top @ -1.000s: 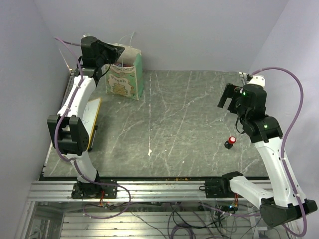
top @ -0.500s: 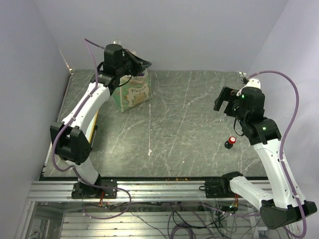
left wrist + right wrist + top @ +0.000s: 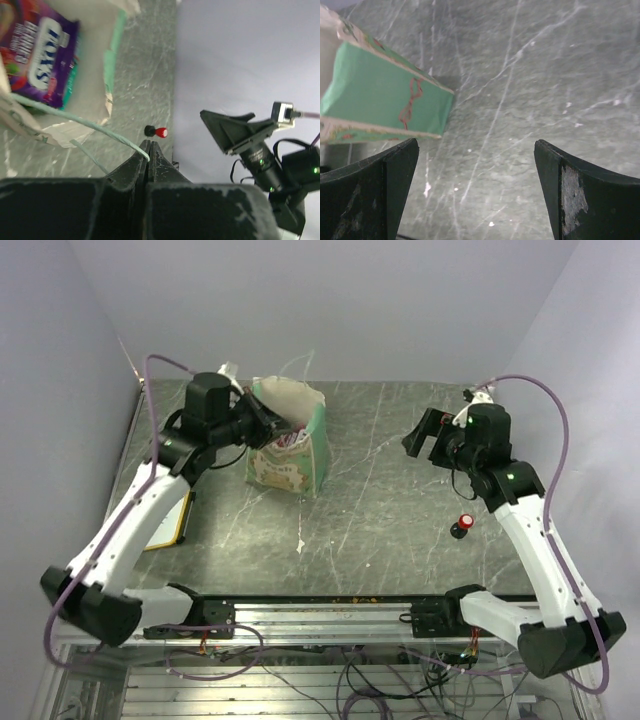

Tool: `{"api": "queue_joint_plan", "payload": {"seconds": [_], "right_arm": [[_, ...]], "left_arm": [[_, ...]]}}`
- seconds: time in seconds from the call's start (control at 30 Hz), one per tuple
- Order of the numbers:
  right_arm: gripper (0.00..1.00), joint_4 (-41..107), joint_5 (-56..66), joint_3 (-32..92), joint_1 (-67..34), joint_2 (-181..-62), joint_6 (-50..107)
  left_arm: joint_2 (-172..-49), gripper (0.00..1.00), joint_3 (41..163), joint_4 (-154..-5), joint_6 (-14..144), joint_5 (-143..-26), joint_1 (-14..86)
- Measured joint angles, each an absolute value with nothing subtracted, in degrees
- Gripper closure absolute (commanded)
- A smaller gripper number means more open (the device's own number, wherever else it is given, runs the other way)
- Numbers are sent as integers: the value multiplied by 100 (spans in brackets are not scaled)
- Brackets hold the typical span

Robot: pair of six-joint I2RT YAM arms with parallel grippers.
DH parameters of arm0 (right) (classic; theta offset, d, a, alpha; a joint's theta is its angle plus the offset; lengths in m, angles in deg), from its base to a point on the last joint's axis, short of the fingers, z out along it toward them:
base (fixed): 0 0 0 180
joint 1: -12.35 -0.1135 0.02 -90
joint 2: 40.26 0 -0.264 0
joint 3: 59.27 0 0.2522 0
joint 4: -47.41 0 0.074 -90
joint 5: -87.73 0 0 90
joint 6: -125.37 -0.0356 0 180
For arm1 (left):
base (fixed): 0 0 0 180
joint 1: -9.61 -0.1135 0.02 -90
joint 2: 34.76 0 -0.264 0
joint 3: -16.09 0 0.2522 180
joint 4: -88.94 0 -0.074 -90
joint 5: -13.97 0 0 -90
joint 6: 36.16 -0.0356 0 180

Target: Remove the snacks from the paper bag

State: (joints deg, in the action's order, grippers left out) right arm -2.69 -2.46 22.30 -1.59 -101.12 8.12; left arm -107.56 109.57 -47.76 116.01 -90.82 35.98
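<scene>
The paper bag [image 3: 300, 455] stands open on the table left of the middle, mint-green with a cream printed front. A pink-purple snack packet [image 3: 291, 440] shows in its mouth. It also shows in the left wrist view [image 3: 42, 55], inside the bag [image 3: 112, 60]. My left gripper [image 3: 272, 426] is at the bag's left rim, and in its own view [image 3: 148, 146] it is shut on a thin string handle [image 3: 90, 126]. My right gripper [image 3: 425, 435] is open and empty, above the table right of the bag. Its view [image 3: 475, 165] shows the bag's green side [image 3: 385, 97]. Other packets are hidden.
A small red-topped black button [image 3: 462, 527] stands on the table at the right, also seen in the left wrist view [image 3: 156, 131]. A wood-framed whiteboard [image 3: 183, 520] lies at the left edge under my left arm. Walls close in at the back and sides.
My left gripper has pulled the bag from the far left corner rightward and nearer, towards the middle. My right gripper has moved left, towards the bag.
</scene>
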Motion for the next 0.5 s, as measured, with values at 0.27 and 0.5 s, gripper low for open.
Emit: {"api": "queue_joint_plan", "payload": {"seconds": [0.27,0.5], "right_arm": [[0,496,1531,2447,-290,-11200,251],[0,1355,2631,3474,-963,-12656,-283]], "left_arm": [[-9510,93,10559,-3523,11566,-8463,3395],[-9691,93,10743,-2911,11179,-8376,2728]]}}
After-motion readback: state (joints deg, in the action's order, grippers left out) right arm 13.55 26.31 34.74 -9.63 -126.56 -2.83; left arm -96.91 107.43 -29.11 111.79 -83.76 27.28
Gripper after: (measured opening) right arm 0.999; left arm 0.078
